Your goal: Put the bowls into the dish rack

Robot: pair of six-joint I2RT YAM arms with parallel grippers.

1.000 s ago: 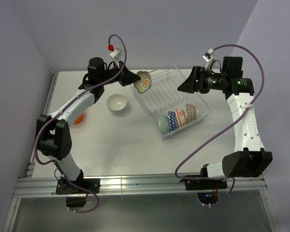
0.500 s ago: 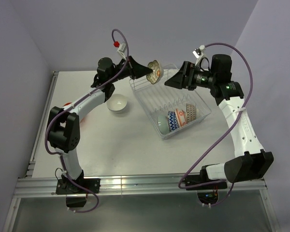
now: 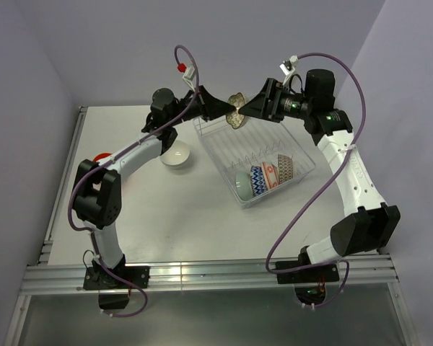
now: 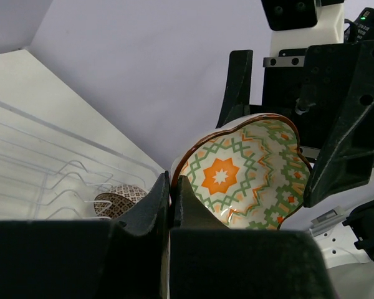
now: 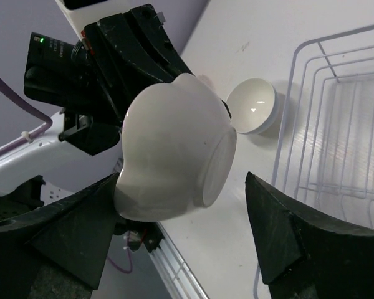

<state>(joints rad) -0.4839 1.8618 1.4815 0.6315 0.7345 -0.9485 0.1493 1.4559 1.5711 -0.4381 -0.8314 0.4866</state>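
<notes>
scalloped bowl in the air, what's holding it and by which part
The left gripper holds the scalloped bowl, pinched on its rim. The right gripper flanks it, open, with no grip.

A robotics lab cell: bare lilac walls (image 3: 94, 50), white table (image 3: 173, 223) on aluminium rails (image 3: 216, 272), left arm (image 3: 126, 155) and right arm (image 3: 357, 176) bolted.

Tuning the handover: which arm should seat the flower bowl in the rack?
Right, probably. Its open fingers straddle the bowl above the rack, which sits on its side. The left fingers pinch the rim, with that arm stretched far across.
</notes>
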